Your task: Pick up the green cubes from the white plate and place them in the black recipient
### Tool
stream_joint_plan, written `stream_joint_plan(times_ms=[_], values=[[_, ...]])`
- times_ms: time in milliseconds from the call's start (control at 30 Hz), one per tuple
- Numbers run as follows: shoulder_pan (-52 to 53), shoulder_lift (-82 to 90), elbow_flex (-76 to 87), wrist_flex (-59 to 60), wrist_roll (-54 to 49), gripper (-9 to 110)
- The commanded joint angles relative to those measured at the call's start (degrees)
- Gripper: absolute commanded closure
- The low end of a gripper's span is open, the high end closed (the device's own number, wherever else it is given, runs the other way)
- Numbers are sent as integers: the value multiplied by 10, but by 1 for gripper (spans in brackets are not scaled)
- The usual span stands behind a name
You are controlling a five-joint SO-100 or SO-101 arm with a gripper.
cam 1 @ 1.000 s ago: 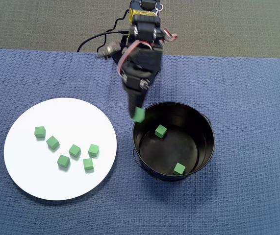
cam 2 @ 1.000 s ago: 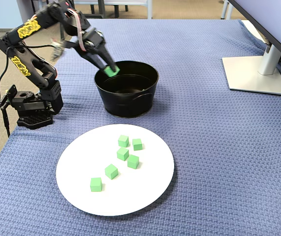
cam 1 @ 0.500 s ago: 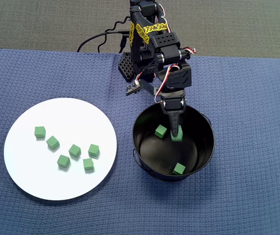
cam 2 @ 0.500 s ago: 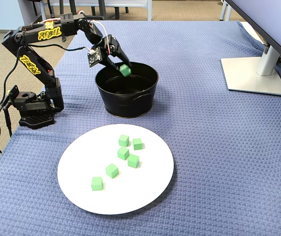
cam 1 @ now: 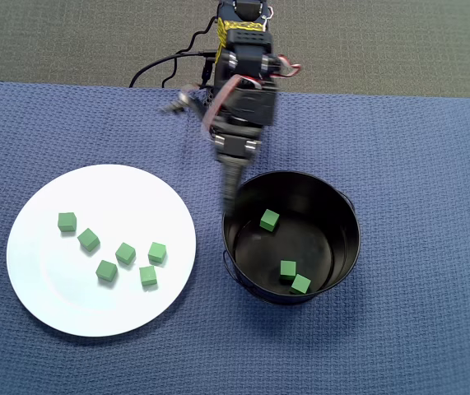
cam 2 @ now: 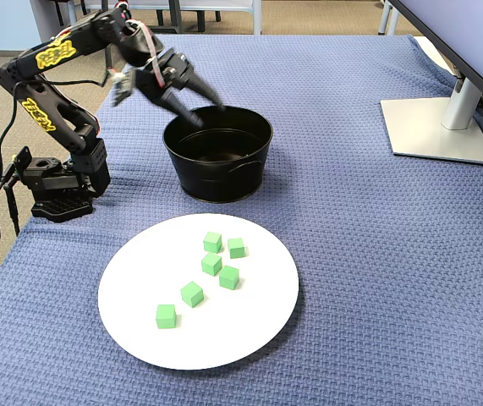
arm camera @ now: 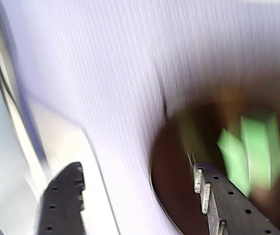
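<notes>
Several green cubes [cam 1: 125,253] [cam 2: 211,264] lie in a loose cluster on the white plate [cam 1: 53,271] [cam 2: 258,304]. Three more green cubes [cam 1: 287,269] rest on the floor of the black recipient [cam 1: 333,239] [cam 2: 216,173]; they show as green blurs [arm camera: 250,152] in the wrist view. My gripper [cam 1: 229,193] [cam 2: 207,112] [arm camera: 136,169] hangs above the recipient's rim on the plate side, motion-blurred. It is open with nothing between its fingers [arm camera: 63,200].
A blue woven cloth [cam 2: 376,254] covers the table. The arm's base [cam 2: 55,186] stands at the left edge in the fixed view, with cables behind it. A monitor's grey foot [cam 2: 436,127] sits at the far right.
The cube held over the recipient has been let go and now lies inside with two others. The gripper has opened and swung from the pot's middle back to its plate-side rim.
</notes>
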Motion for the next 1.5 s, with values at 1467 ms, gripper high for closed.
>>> stream_joint_plan(times_ms=[1467], values=[[159, -533, -200, -42, -213, 83]])
